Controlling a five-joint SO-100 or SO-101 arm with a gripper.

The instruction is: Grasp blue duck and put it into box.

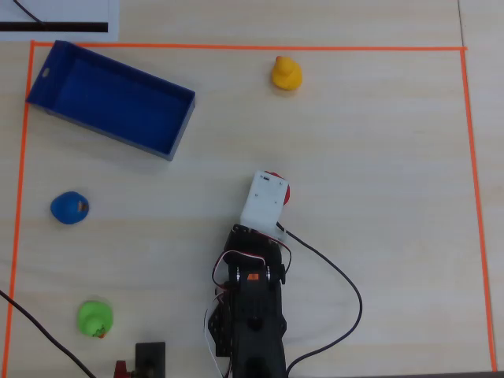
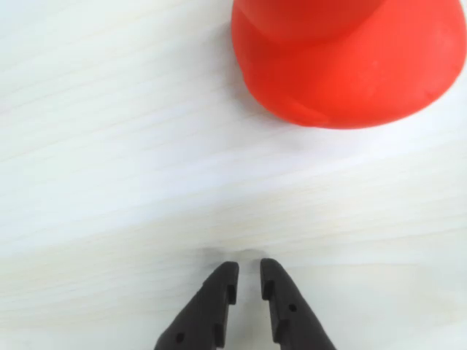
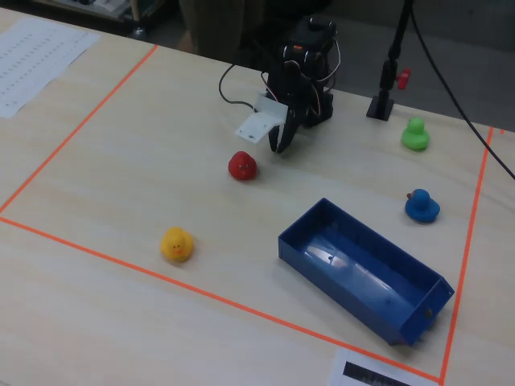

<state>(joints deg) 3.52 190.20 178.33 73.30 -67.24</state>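
Nothing done: blue duck (image 1: 69, 208) sits outside empty box (image 1: 110, 98); gripper (image 2: 246, 280) nearly closed, holding nothing.

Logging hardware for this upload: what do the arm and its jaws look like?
Black printed arm with a white boxy camera housing at the wrist. Thin red, white and black wires loop over the joints, and a black cable trails off along the table. The gripper has two matte black, tapered jaws with small notches.
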